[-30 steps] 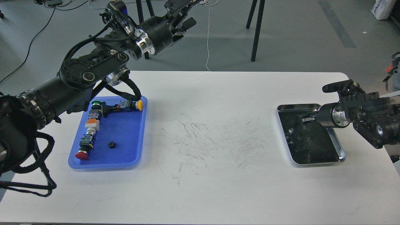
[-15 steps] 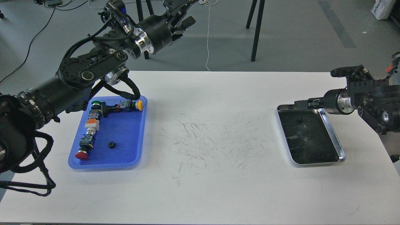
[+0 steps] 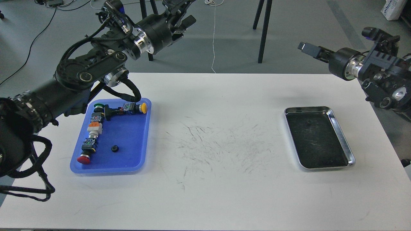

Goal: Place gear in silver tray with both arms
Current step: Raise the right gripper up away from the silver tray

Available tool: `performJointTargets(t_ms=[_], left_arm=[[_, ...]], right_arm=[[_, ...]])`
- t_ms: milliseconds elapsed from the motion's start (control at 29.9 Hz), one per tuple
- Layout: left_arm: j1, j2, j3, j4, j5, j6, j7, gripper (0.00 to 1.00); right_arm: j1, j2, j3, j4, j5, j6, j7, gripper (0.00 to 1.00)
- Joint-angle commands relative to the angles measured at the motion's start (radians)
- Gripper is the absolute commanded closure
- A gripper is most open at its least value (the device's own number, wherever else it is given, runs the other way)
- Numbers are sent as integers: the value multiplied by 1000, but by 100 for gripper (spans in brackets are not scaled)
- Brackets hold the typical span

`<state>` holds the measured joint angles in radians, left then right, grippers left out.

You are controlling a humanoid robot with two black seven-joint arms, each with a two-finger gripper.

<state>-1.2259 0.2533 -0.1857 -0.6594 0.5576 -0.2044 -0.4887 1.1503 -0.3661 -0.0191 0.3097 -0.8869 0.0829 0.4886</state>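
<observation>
The silver tray is lying on the table's right side, with the plastic tray lying well apart on the left, holding push-button switches and a small gear.

Down and back toward me from my left gripper, a blue tray sits on the scratched white table. It holds push-button switches capped green, yellow and red. Black stand legs are on the floor to that gripper's right.

My white table, scuffed with dark marks mid-surface, carries a blue plastic tray on its left and the silver tray on its right, well apart.
</observation>
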Motion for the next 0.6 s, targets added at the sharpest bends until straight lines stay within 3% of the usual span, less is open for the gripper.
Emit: performJointTargets(t_ms=[0, 301, 569], left_arm=[[0, 12, 2, 0, -1, -4, 0, 0], [31, 29, 2, 1, -1, -6, 0, 0], [65, 38, 2, 7, -1, -4, 0, 0]], right_arm=[[0, 22, 7, -12, 139, -52, -1, 4], [-21, 42, 30, -15, 482, 1, -18, 2], [-55, 71, 263, -12, 710, 116, -19, 2]])
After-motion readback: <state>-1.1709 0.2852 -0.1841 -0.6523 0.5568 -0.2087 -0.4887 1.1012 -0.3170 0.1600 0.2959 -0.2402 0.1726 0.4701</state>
